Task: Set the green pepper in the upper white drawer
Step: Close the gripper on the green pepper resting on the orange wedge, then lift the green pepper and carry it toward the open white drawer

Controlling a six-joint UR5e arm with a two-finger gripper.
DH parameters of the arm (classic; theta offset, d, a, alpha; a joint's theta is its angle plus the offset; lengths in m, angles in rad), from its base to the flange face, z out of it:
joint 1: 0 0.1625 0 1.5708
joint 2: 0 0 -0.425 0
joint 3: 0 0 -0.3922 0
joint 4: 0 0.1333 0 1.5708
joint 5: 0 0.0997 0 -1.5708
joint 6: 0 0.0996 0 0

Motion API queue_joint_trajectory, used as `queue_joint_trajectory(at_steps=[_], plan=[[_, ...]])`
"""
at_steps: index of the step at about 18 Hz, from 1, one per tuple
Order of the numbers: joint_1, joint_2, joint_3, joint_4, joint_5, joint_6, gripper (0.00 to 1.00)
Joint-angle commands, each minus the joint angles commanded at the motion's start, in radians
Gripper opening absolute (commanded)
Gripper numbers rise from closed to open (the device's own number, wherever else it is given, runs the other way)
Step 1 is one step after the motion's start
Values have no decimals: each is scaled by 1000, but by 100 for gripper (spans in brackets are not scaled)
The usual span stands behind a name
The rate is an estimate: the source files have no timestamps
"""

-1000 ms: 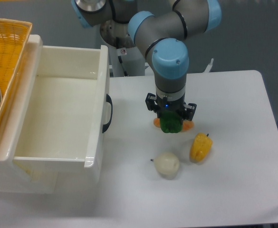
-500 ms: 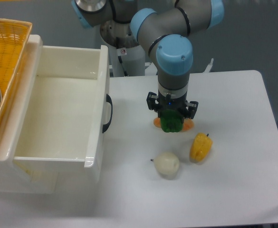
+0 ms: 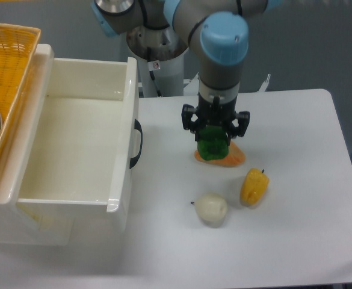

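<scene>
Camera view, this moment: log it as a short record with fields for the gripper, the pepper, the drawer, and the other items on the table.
gripper: gripper pointing down, jaws closed on the green pepper
green pepper: held above the table, over the orange wedge
upper white drawer: upper white drawer pulled open, nothing visible inside, left of the gripper
other items: yellow pepper and pale round vegetable on the table; yellow woven basket at far left
task state: pepper grasped, not yet in the drawer
</scene>
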Motion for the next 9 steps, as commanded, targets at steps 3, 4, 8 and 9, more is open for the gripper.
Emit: queue_joint_trajectory(at_steps=[3, 4, 8, 9], plan=[[-6, 28, 5, 0, -61, -115, 41], [-8, 32, 6, 0, -68, -144, 41], [-6, 61, 5, -12, -115, -209, 45], [-2, 69, 6, -9, -147, -233, 45]])
